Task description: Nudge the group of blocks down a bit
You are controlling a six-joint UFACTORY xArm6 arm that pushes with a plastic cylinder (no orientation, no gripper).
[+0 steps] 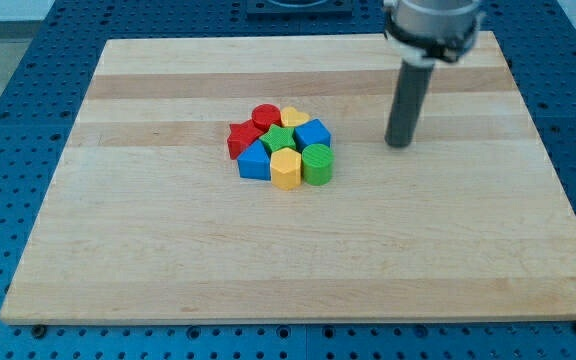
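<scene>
A tight group of blocks sits a little left of the board's middle. A red cylinder and a yellow block are at the group's top. A red star-like block, a green block and a blue cube form the middle row. A blue block, a yellow hexagonal block and a green cylinder are at the bottom. My tip rests on the board to the right of the group, level with the blue cube and apart from it.
The wooden board lies on a blue perforated table. The arm's grey mount hangs over the board's top right.
</scene>
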